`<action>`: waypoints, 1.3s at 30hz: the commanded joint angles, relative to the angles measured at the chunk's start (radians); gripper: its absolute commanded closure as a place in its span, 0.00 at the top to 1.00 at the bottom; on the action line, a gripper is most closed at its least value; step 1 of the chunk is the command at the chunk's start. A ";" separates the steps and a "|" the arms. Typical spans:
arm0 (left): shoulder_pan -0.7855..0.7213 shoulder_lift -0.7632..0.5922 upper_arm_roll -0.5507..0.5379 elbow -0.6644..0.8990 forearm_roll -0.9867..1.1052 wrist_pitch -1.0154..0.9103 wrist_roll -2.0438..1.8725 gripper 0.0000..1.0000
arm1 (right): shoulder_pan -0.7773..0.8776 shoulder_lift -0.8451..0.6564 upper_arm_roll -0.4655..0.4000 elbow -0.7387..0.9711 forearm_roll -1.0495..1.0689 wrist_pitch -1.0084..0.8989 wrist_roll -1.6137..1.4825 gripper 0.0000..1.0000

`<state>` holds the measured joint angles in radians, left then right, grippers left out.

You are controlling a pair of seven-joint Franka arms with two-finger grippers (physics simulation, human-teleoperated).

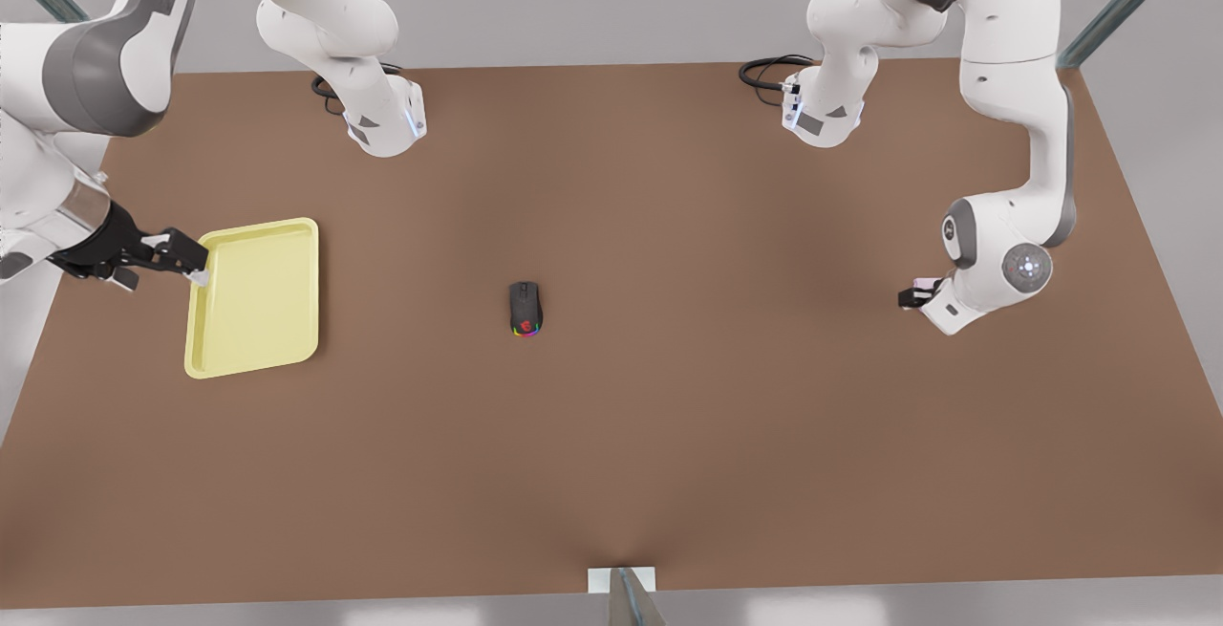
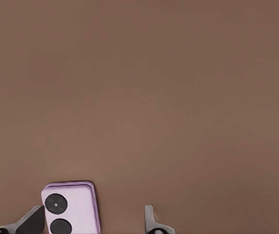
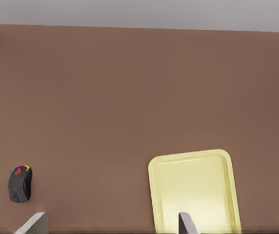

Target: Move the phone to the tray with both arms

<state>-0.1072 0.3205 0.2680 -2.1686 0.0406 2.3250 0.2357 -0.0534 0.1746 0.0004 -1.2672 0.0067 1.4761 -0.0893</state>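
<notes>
The pale pink phone (image 2: 71, 207) with two black lenses lies flat on the brown table (image 1: 669, 397) at the front view's right, where only a pink sliver of the phone (image 1: 923, 282) peeks out beside the arm's wrist. My left gripper (image 2: 91, 222) hovers low over it, open, with the phone between its fingers and close to one fingertip (image 2: 32, 220). In the front view the left gripper (image 1: 912, 297) is mostly hidden by its wrist. The pale yellow tray (image 1: 256, 293) sits at the front view's left. My right gripper (image 1: 189, 261) stands open at the tray's (image 3: 195, 187) left rim.
A black computer mouse (image 1: 524, 308) with rainbow lights lies mid-table between the two arms, and the right wrist view catches the mouse (image 3: 20, 183) too. Both arm bases with black cables stand along the table's far edge.
</notes>
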 commanded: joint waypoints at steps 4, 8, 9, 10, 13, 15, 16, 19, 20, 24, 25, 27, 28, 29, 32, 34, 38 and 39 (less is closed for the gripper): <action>0.007 0.018 0.027 -0.037 -0.004 0.195 0.142 1.00 | 0.004 -0.003 0.004 0.000 -0.034 -0.036 -0.018 1.00; 0.026 0.015 0.051 -0.086 -0.004 0.235 0.185 1.00 | 0.014 0.009 0.004 -0.015 -0.030 0.010 -0.014 1.00; 0.026 0.015 0.054 -0.096 -0.005 0.237 0.185 1.00 | 0.017 0.006 0.003 -0.012 -0.034 0.013 -0.014 1.00; 0.026 0.017 0.054 -0.102 -0.034 0.237 0.186 1.00 | 0.017 0.009 0.004 -0.012 -0.034 0.010 -0.010 1.00; 0.026 0.015 0.062 -0.117 -0.087 0.237 0.188 1.00 | 0.012 0.014 0.003 -0.011 -0.034 0.018 -0.010 1.00; 0.041 0.020 0.068 -0.126 -0.168 0.237 0.264 1.00 | 0.014 0.025 0.003 -0.008 -0.019 0.019 -0.009 1.00; 0.046 0.020 0.069 -0.126 -0.182 0.237 0.272 1.00 | 0.017 0.029 0.003 -0.006 -0.031 0.024 -0.009 1.00; 0.052 0.031 0.071 -0.128 -0.182 0.235 0.280 1.00 | 0.017 0.029 0.003 -0.006 -0.034 0.039 -0.010 1.00; 0.052 0.040 0.071 -0.128 -0.182 0.235 0.283 1.00 | 0.015 0.028 0.003 -0.005 -0.031 0.038 -0.010 1.00; 0.053 0.063 0.076 -0.126 -0.185 0.237 0.390 1.00 | 0.015 0.039 0.003 -0.005 -0.028 0.038 -0.010 1.00; 0.053 0.068 0.079 -0.126 -0.185 0.237 0.401 1.00 | 0.015 0.039 0.003 -0.005 -0.028 0.038 -0.010 1.00; 0.053 0.077 0.083 -0.126 -0.185 0.243 0.409 1.00 | 0.015 0.039 0.003 -0.005 -0.028 0.038 -0.010 1.00; 0.053 0.078 0.083 -0.128 -0.185 0.243 0.409 1.00 | 0.015 0.039 0.003 -0.005 -0.028 0.039 -0.010 1.00; 0.055 0.083 0.083 -0.128 -0.185 0.241 0.409 1.00 | 0.017 0.046 0.003 -0.005 -0.030 0.039 -0.010 1.00; 0.055 0.095 0.083 -0.128 -0.186 0.243 0.409 1.00 | 0.015 0.048 0.003 -0.005 -0.033 0.039 -0.010 1.00; 0.055 0.098 0.083 -0.128 -0.186 0.241 0.409 1.00 | 0.014 0.049 0.003 -0.005 -0.028 0.039 -0.010 1.00; 0.055 0.109 0.085 -0.126 -0.188 0.241 0.409 0.91 | 0.015 0.048 0.003 -0.005 -0.031 0.038 -0.010 1.00; 0.055 0.111 0.083 -0.126 -0.188 0.241 0.409 0.91 | 0.015 0.048 0.003 -0.005 -0.030 0.039 -0.010 1.00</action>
<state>-0.0523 0.4299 0.3513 -2.2953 -0.1479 2.5658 0.5544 -0.0382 0.2236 0.0031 -1.2722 -0.0235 1.5150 -0.0988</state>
